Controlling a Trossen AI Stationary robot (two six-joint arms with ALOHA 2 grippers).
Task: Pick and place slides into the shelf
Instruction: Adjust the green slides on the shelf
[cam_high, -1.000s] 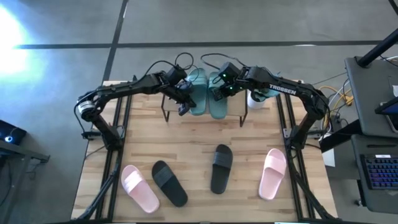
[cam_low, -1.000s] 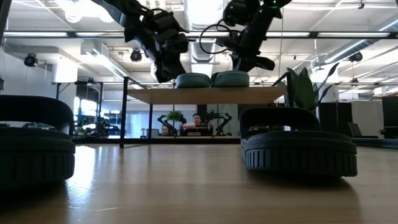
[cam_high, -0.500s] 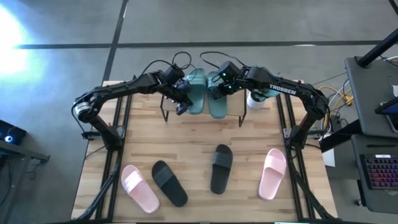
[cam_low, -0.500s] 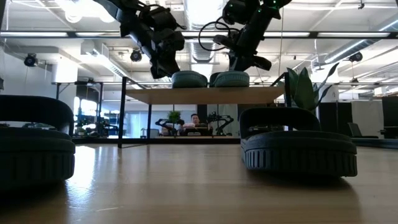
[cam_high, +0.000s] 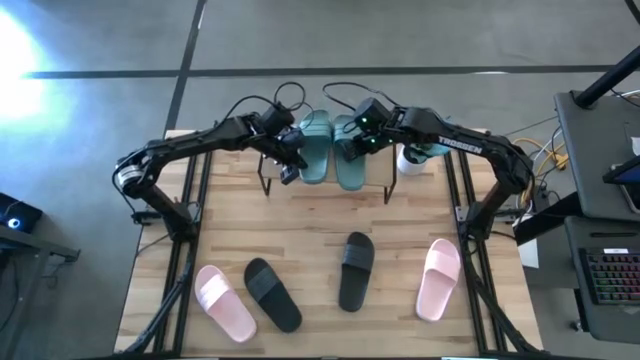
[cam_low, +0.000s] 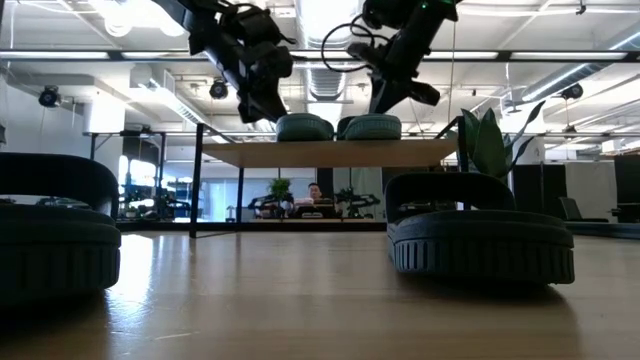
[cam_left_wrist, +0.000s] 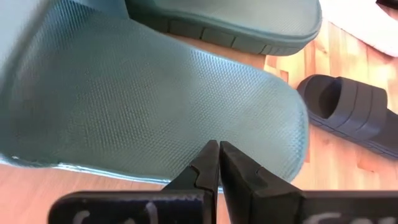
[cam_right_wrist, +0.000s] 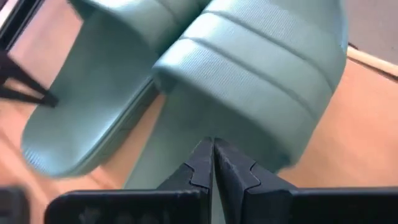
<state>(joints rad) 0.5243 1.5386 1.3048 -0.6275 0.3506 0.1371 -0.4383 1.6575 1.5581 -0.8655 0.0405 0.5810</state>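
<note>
Two teal slides lie side by side on their soles on the shelf's top board, the left one and the right one. My left gripper is shut, just left of the left slide's heel; the low view shows its tips at the slide's edge. My right gripper is shut above the right slide, its tips at the footbed behind the strap. Two black slides and two pink slides lie on the table's near part. My right gripper's shut fingertips stand right at the right teal slide's footbed, just behind the strap, slanting down from above. I cannot tell whether they touch it.
A white pot with a plant stands on the table just right of the shelf. The shelf's thin black legs stand at the table's far middle. Bare wood lies between the shelf and the four slides near the front edge.
My left gripper has moved slightly toward the table's left and far side and has risen a little. My right gripper has risen slightly over the right slide. Both have stayed shut.
</note>
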